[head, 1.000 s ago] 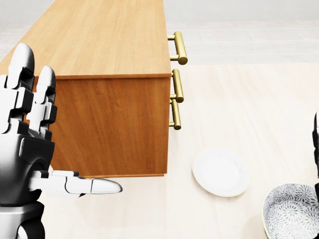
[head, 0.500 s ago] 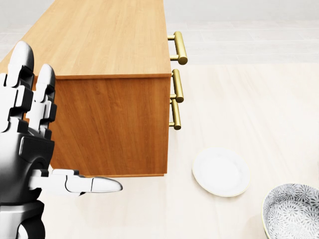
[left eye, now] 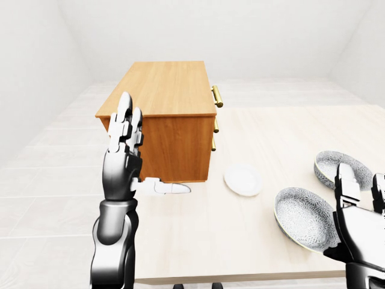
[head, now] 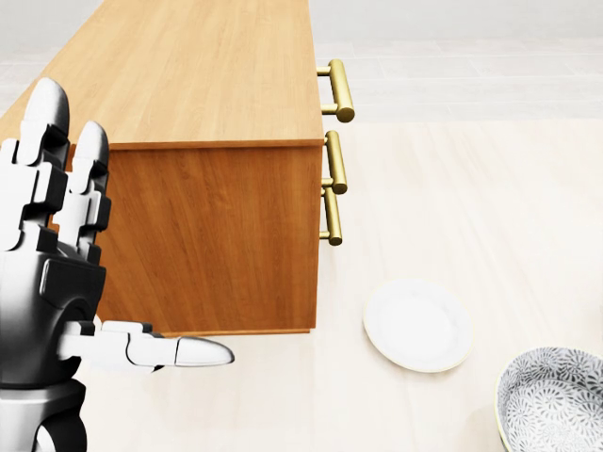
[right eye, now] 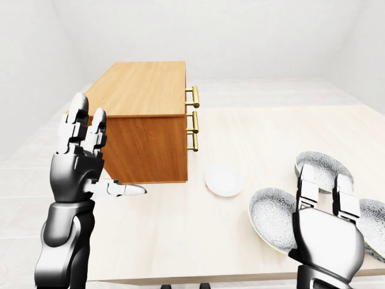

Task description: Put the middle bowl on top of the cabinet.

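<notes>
Patterned bowl [right eye: 271, 217] just left of right hand [right eye: 328, 235], fingers apart, empty; needs firm rim pinch before cabinet [right eye: 141, 87]; left hand [right eye: 77, 159] splayed

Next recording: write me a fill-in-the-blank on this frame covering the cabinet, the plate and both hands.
The brown wooden cabinet has ____ brass bar handles on its right side in the head view. The flat white round plate lies to the cabinet's lower ____ in that view. The left hand stands upright with its fingers ____. The right hand, near the grey patterned bowls, holds ____.
Missing: three; right; open; nothing.
</notes>
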